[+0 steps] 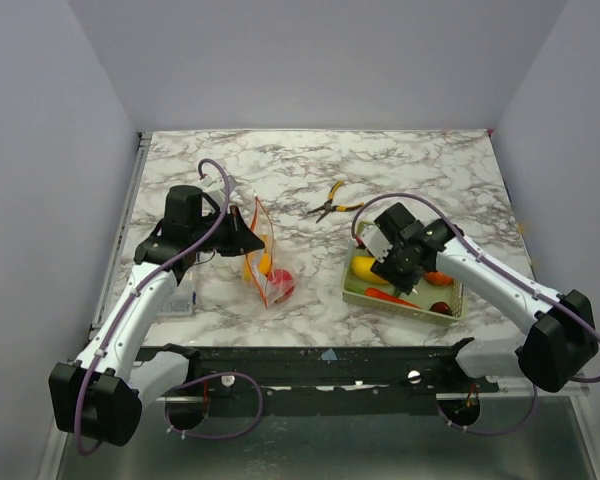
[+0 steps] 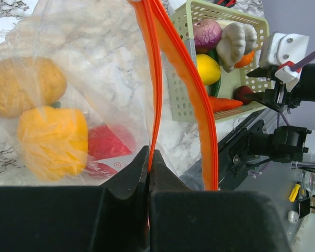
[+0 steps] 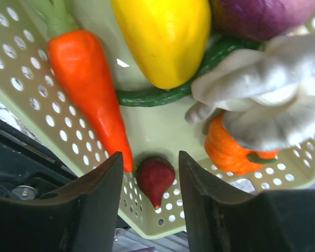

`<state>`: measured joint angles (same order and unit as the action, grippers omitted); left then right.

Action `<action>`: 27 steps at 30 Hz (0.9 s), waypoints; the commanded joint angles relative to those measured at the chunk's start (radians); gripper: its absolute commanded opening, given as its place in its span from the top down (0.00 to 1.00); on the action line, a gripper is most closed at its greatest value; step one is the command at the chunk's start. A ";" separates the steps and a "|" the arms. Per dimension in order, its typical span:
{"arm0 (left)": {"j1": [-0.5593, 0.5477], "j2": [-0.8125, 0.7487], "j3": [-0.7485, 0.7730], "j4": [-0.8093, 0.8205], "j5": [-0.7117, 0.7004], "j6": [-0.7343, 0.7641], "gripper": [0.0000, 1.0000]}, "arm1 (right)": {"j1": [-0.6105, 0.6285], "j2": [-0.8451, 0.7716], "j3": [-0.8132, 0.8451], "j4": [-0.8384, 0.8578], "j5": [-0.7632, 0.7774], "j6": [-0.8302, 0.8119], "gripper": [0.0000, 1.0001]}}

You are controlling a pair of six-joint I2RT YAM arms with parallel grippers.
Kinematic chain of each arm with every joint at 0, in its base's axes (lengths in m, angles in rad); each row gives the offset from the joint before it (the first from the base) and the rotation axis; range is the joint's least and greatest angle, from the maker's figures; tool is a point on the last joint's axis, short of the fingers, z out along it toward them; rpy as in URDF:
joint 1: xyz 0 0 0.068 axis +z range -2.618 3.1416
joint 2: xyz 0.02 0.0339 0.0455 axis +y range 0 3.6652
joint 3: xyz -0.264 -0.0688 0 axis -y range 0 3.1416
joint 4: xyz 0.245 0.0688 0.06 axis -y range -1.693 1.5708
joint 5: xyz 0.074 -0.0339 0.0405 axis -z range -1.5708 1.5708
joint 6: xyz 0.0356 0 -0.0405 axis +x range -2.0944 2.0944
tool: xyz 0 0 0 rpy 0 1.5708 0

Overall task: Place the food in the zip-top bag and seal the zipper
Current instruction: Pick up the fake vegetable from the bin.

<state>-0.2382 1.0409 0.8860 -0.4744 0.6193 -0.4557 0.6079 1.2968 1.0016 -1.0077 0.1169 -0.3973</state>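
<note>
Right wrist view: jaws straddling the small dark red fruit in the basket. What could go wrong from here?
1. The orange toy carrot ends beside the right gripper; closing may catch it with the small dark red fruit.
2. The left gripper pinches one red-orange zipper strip of the clear plastic bag; the mouth looks narrow, so a drop could miss.

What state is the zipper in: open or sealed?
Open: the zipper shows two orange strips standing apart, the left gripper pinching one.
</note>
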 commanded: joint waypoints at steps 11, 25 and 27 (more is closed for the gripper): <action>-0.009 0.002 0.005 -0.023 -0.030 0.028 1.00 | 0.006 0.103 -0.023 0.074 -0.262 -0.101 0.59; -0.009 -0.001 0.004 -0.014 0.008 0.020 1.00 | 0.006 0.262 -0.056 0.193 -0.254 -0.128 0.41; -0.009 -0.001 0.002 -0.013 0.005 0.021 1.00 | 0.006 0.267 -0.069 0.222 -0.239 -0.127 0.41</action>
<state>-0.2443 1.0527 0.8860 -0.4919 0.6109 -0.4484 0.6071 1.5414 0.9680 -0.8661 -0.1318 -0.5106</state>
